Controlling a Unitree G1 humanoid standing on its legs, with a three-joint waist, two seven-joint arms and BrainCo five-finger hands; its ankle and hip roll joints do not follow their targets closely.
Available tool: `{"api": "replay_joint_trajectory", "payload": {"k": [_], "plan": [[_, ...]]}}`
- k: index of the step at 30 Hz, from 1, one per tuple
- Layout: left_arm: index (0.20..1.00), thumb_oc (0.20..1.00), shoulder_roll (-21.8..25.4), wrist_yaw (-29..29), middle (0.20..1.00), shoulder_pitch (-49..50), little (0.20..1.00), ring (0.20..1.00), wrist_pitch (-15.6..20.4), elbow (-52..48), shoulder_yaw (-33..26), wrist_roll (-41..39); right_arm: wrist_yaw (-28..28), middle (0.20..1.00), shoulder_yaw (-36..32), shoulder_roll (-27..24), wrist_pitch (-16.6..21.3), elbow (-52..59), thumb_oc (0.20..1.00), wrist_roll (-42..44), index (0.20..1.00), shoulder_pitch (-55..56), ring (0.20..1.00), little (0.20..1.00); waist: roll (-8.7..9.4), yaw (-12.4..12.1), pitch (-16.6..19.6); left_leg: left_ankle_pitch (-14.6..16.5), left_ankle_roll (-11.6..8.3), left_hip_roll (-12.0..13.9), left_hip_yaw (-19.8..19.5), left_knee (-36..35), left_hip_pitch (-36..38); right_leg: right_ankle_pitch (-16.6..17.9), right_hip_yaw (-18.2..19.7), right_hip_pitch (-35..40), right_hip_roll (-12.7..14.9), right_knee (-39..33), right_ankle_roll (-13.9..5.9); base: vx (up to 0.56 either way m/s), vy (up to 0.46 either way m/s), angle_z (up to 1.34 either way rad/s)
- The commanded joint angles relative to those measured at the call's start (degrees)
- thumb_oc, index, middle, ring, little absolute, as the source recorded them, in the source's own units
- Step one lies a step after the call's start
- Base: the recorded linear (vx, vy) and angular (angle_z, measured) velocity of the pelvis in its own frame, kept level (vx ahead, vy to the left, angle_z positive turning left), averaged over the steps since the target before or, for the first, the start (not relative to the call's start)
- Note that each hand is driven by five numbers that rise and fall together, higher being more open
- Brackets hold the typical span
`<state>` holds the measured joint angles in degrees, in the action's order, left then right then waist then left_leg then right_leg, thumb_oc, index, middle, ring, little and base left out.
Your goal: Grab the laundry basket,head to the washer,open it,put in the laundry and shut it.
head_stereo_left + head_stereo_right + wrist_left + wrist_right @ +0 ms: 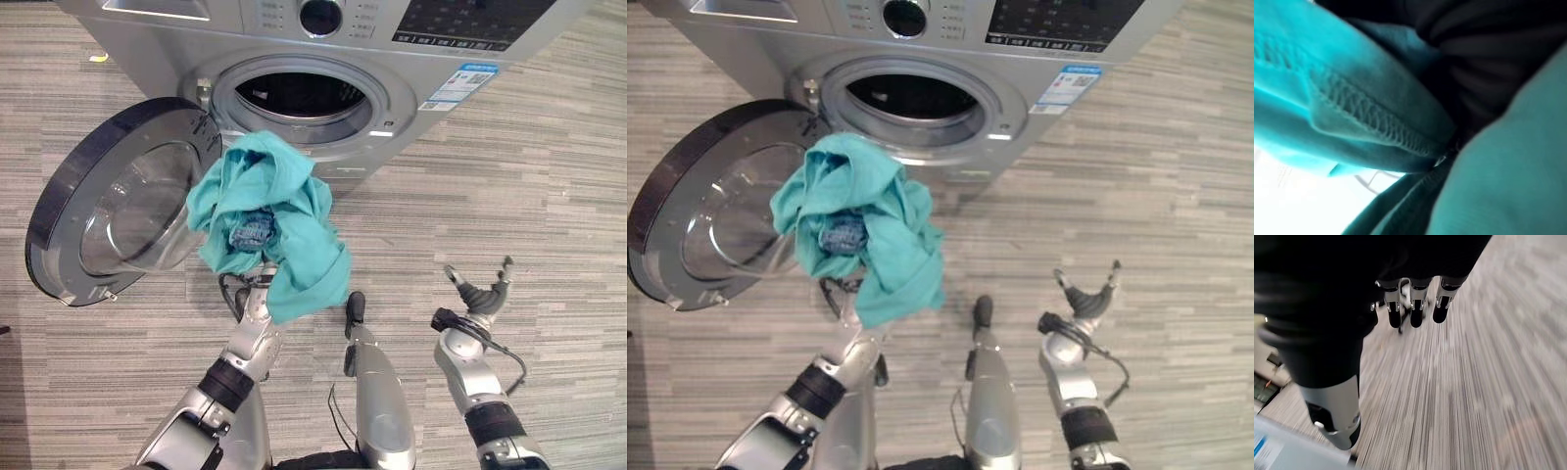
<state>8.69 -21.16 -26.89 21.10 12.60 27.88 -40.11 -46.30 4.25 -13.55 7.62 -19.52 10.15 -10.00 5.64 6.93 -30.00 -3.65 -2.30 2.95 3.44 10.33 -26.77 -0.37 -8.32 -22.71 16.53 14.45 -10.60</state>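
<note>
At the far left the washer door [118,201] stands swung wide open on its hinge, its dark rim and glass bowl facing up and outward, low over the striped floor [549,196]. Just right of it is the washer [323,59] itself – a silver front-loader with its round drum opening [299,98] uncovered and dark inside.

In front of the opening, and partly over the edge of the door, hangs the laundry: a bunched teal garment [269,220] with a small blue label showing in its folds. It is lifted off the floor on the left hand [257,294], which comes up from below into the underside of the bundle. The cloth drapes over and round the hand, so its fingers are hidden and I cannot tell whether they are curled in the fabric or straight. The left wrist view shows teal cloth and a stitched seam [1376,122] pressed close against the hand's dark cover. The garment is outside the drum, below and in front of its lip.

Further right, well apart from the laundry, the right hand [480,294] is raised over bare floor – fingers [1415,308] spread and straight, thumb out to the side, holding nothing.
</note>
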Motion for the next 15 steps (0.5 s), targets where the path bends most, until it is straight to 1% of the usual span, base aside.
{"api": "replay_joint_trajectory", "payload": {"k": [1,2,3,4,5,6,7,8,9,10,11,12,15], "plan": [[0.2,0.2,0.28,0.09,0.2,0.96,0.2,0.2,3.31,-5.2,0.17,2.71,2.11,1.0,-1.26,-1.12,4.29,6.27,1.0,2.48,1.0,3.37,1.0,1.0,0.31,-0.17,0.21,13.73,3.64,-2.94,-3.54,8.55,0.04,1.7,9.43,-10.46,-1.14,13.82,1.65,0.05,0.08,0.28],[0.2,0.2,0.29,0.05,0.2,0.81,0.2,0.2,3.37,-5.1,0.21,3.21,2.17,1.0,-0.45,-1.22,4.54,6.05,1.0,3.02,1.0,2.72,1.0,1.0,0.09,0.09,0.21,14.84,3.6,-3.55,-3.85,10.0,-0.92,1.08,11.6,-11.31,-1.81,11.93,1.94,0.08,0.021,0.3],[0.2,0.2,0.26,0.19,0.2,0.65,0.2,0.2,3.53,-4.9,0.1,3.54,2.28,1.0,-0.16,-1.43,4.59,6.32,1.0,3.41,1.0,2.09,1.0,1.0,0.0,0.34,0.21,15.38,3.37,-3.86,-3.95,11.13,-1.81,1.44,12.92,-11.44,-1.82,8.57,2.07,0.17,-0.044,0.3],[0.2,0.2,0.33,0.2,0.2,0.55,0.2,0.2,3.77,-4.79,0.06,3.66,2.14,1.0,-0.09,-1.57,4.72,6.52,1.0,3.78,1.0,1.47,1.0,1.0,-0.13,0.54,0.21,16.78,2.82,-3.97,-4.48,11.52,-1.63,1.54,13.88,-11.66,-1.33,4.72,1.6,0.19,-0.101,0.26],[0.2,0.2,0.36,0.09,0.2,0.46,0.2,0.2,4.08,-4.53,-0.23,3.59,1.86,1.0,-0.11,-1.7,4.72,6.15,1.0,4.09,1.0,0.74,1.0,1.0,-0.21,0.73,0.21,17.21,2.35,-3.92,-4.78,11.83,-1.99,3.19,14.27,-12.25,-0.53,0.11,1.24,0.16,-0.136,0.26],[0.2,0.2,0.4,-0.12,0.2,0.35,0.2,0.2,4.51,-4.59,-0.63,3.49,1.7,1.0,0.03,-1.89,4.68,5.86,1.0,4.28,1.0,-0.18,1.0,1.0,-0.3,1.11,0.21,16.96,2.0,-3.61,-5.16,12.21,-2.66,6.0,14.13,-13.1,0.39,-4.49,1.16,0.13,-0.166,0.34],[0.2,0.2,0.56,-0.5,0.2,0.54,0.2,0.2,4.83,-4.91,-0.72,3.87,1.91,1.0,0.32,-2.17,4.69,5.79,1.0,4.3,1.0,-0.57,1.0,1.0,-0.57,1.14,0.21,17.94,1.71,-2.8,-5.82,12.57,-2.17,7.1,14.18,-13.77,0.62,-6.26,0.8,0.13,-0.218,0.36],[0.2,0.2,0.65,-0.07,0.2,0.18,0.2,0.2,5.16,-4.99,-0.35,3.82,2.65,1.0,0.17,-2.61,4.64,6.27,1.0,4.12,1.0,-0.05,1.0,1.0,-0.11,1.04,0.21,18.94,1.22,-2.55,-6.68,15.35,-3.0,6.57,13.79,-12.0,1.85,-9.03,0.45,0.14,-0.212,0.21],[0.2,0.2,0.54,-0.05,0.2,-0.16,0.2,0.2,5.11,-4.85,-0.02,4.26,2.71,1.0,0.22,-2.77,4.52,6.67,1.0,3.98,1.0,0.03,1.0,1.0,0.39,1.04,0.21,18.59,1.14,-3.29,-6.93,15.36,-3.52,7.31,14.02,-11.76,2.45,-9.63,0.21,0.09,-0.225,-0.05],[0.2,0.2,0.27,0.07,0.2,-0.47,0.2,0.2,5.19,-4.59,-0.02,4.42,3.0,1.0,0.17,-2.99,4.44,6.88,1.0,3.72,1.0,0.09,1.0,1.0,0.52,0.93,0.21,18.87,0.82,-3.04,-7.24,16.41,-3.97,7.95,13.51,-11.07,2.33,-9.48,-0.14,0.06,-0.215,-0.12],[0.2,0.2,0.03,-0.19,0.2,-0.89,0.2,0.2,5.15,-4.54,0.33,4.64,3.03,1.0,0.47,-3.28,4.75,6.87,1.0,3.71,1.0,-0.21,1.0,1.0,0.76,1.09,0.21,18.28,0.46,-2.58,-7.48,16.08,-4.46,8.54,12.95,-11.21,2.14,-9.18,-0.29,0.07,-0.331,0.11],[0.2,0.2,-0.8,-1.07,0.2,-2.07,0.2,0.2,5.09,-4.16,0.44,4.95,2.93,1.0,0.87,-3.59,5.02,6.85,1.0,4.05,1.0,-1.15,1.0,1.0,0.64,1.31,0.21,16.82,-0.28,-1.73,-8.37,14.58,-5.31,8.71,12.57,-11.65,1.37,-8.96,-0.19,0.05,-0.322,0.24],[0.2,0.2,-1.28,-0.99,0.2,-2.9,0.2,0.2,4.73,-4.55,0.66,5.4,2.53,1.0,0.53,-4.36,5.52,7.0,1.0,3.47,1.0,-2.33,1.0,1.0,0.53,1.68,0.21,14.76,-1.22,-0.65,-8.86,12.72,-6.93,8.41,11.15,-13.13,0.66,-8.61,0.11,0.02,-0.201,0.23]]}}
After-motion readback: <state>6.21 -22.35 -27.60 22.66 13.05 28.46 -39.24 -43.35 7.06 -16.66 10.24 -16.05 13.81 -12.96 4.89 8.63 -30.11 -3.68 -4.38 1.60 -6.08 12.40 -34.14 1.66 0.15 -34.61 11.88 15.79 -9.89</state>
